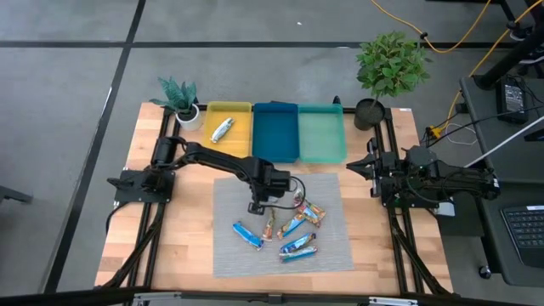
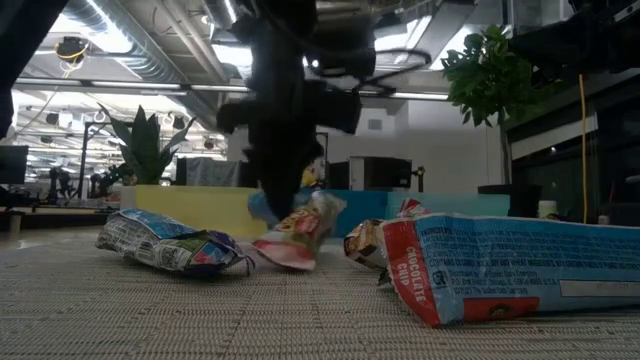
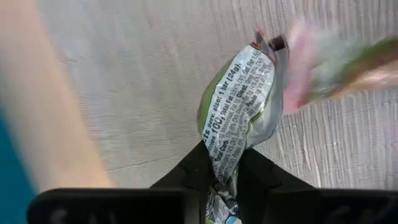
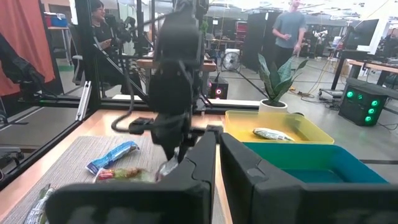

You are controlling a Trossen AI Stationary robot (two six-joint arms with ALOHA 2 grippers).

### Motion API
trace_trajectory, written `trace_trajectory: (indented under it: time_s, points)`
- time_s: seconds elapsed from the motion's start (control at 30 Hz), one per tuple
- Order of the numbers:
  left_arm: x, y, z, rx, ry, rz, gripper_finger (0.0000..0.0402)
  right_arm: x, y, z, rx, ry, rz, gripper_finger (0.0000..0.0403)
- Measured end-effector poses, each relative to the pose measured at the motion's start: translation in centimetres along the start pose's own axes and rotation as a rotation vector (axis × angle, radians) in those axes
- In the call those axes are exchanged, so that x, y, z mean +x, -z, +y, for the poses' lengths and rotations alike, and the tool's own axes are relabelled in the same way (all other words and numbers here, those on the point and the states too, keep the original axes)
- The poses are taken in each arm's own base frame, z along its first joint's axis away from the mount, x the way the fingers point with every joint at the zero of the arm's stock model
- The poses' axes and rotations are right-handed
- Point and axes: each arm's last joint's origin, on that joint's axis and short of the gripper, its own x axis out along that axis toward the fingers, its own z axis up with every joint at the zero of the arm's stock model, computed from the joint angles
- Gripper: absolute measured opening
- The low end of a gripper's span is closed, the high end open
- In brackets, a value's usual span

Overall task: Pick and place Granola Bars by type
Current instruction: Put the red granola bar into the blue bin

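While the silver-green granola bar (image 3: 239, 106) sits pinched by one end between the left gripper's (image 3: 225, 169) fingers, just over the grey mat (image 1: 225, 242) near the pile, the pick step looks nearly complete and the carry is next. Beside it lie the remaining bars: a blue one (image 1: 247, 235) toward the mat's left, two more blue ones (image 1: 298, 248) lower down, and red-orange ones (image 1: 309, 209) close to the gripper's right. One silver bar (image 1: 221, 129) already lies in the yellow tray (image 1: 240, 111); the blue tray (image 1: 275, 132) and teal tray (image 1: 321, 134) next to it appear bare.

I judge the next move to be a straight lift, then a swing toward the tray of matching type, probably the yellow one. Its wall must be cleared, and the dangling wrapper could brush the neighbouring bars. Open mat and tabletop (image 1: 144, 144) lie between the pile and the trays. The right gripper (image 4: 217, 149) waits at the right edge, fingers pressed together.
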Motion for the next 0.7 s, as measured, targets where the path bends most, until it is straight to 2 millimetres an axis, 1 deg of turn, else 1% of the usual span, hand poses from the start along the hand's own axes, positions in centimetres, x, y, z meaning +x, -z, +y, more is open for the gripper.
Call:
trace_trajectory:
  time_s: [0.1, 0.23, 0.43, 0.57, 0.7]
  points:
    - [-2.2, 0.0, 0.2, 0.012, -0.039, 0.011, 0.0041, 0.0, 0.0, 0.0, 0.0, 0.0, 0.0, 0.0028]
    - [-5.5, -0.2, 0.5, 0.007, -0.106, -0.044, 0.0041, 0.0, 0.0, 0.0, 0.0, 0.0, 0.004, 0.0028]
    - [-11.3, -0.2, 1.0, -0.057, -0.254, -0.206, 0.0041, 0.0, 0.1, 0.0, -0.004, 0.0, 0.006, 0.0028]
    - [-15.5, 0.6, 1.5, -0.153, -0.358, -0.341, 0.0037, 0.0, 0.1, 0.0, -0.004, 0.0, 0.006, 0.0028]
    - [-19.0, 1.6, 1.9, -0.238, -0.384, -0.501, 0.0034, 0.0, 0.1, 0.0, -0.004, 0.0, 0.006, 0.0028]
